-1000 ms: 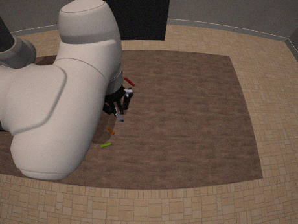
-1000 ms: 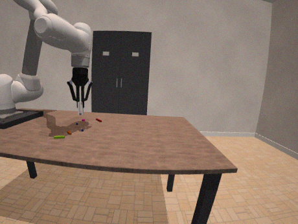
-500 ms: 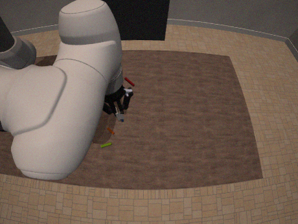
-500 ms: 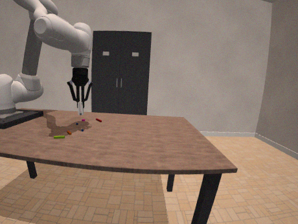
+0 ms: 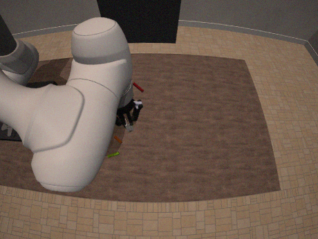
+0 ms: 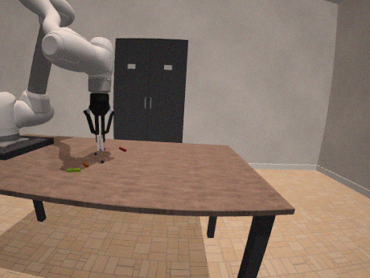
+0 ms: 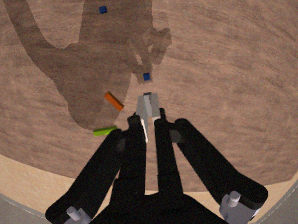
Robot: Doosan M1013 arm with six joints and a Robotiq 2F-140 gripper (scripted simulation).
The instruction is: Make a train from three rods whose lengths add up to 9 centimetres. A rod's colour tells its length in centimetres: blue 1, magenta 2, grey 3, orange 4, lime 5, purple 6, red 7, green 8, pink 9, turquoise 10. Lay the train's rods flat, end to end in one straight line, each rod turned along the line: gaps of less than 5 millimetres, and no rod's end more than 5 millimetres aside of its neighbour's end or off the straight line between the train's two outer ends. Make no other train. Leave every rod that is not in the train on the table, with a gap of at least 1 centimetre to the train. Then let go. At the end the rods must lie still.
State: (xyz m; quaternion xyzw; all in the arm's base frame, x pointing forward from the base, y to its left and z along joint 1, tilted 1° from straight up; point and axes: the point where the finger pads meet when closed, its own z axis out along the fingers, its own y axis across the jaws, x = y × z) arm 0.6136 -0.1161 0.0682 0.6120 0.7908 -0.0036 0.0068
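Note:
My gripper (image 7: 149,103) (image 6: 99,147) is shut. It hangs just above the table, near the left side (image 5: 129,126). In the wrist view a blue rod (image 7: 147,76) lies just beyond the tips and a second blue rod (image 7: 103,10) lies farther off. An orange rod (image 7: 113,100) (image 5: 118,139) and a lime rod (image 7: 104,131) (image 5: 113,155) lie to the left of the fingers. A red rod (image 5: 138,87) lies apart at the far side. A magenta rod (image 6: 104,149) shows small near the gripper.
The arm's big white link (image 5: 69,114) hides the table's left part in the top view. The robot's base plate (image 6: 18,145) sits at the table's left end. A dark cabinet (image 6: 150,90) stands behind the table.

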